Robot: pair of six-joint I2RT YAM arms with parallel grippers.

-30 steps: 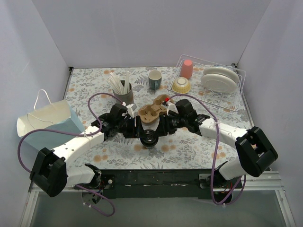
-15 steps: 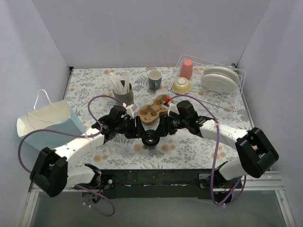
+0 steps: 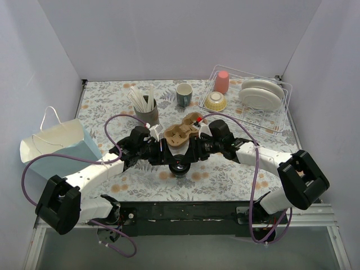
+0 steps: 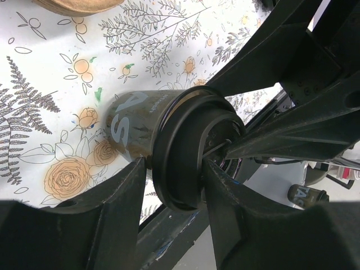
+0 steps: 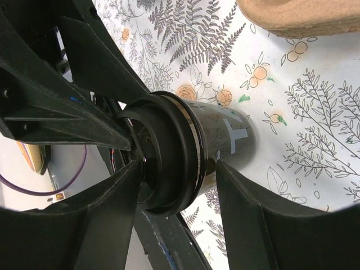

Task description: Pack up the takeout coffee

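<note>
Black cup [image 4: 138, 121] (lid half hidden) between fingers [image 4: 112, 219]

Both arms [image 3: 93, 174] are white-linked with black joints and purple cables [image 3: 107, 128].

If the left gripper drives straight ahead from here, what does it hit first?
The black lidded coffee cup, which sits between the left gripper's jaws. The right gripper looks close behind it, reaching in from the opposite side, though depth is unclear.
</note>
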